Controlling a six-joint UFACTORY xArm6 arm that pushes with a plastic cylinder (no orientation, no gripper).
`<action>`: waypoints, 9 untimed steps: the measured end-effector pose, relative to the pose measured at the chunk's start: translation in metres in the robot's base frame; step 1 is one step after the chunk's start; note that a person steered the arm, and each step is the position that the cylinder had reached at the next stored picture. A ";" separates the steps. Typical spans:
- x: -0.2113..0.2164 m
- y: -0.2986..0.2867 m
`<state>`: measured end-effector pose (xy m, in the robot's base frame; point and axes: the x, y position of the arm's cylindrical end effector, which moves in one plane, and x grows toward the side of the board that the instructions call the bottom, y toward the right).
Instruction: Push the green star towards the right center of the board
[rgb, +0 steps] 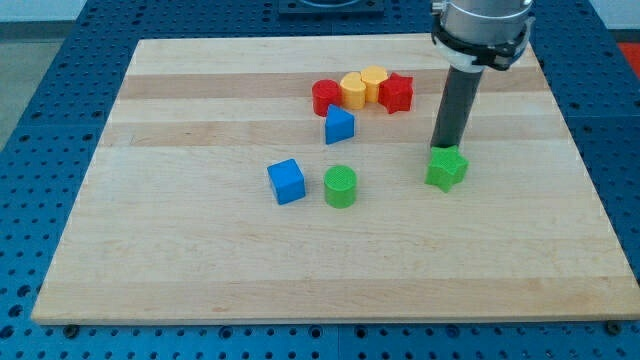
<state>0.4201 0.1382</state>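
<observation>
Your green star (446, 168) sits flat on the board (200, 270), right of centre, bright green and intact. My tip (441, 148) meets its top edge; a bare rod, it grips nothing. Leftward lie a green cylinder (340, 186) and blue cube (286, 181).

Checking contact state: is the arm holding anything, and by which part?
Nothing is held; there is only a rod. My tip sits at the top edge of the green star, apparently touching it.
</observation>
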 end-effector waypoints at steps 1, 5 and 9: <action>0.000 -0.002; 0.052 -0.035; 0.045 0.057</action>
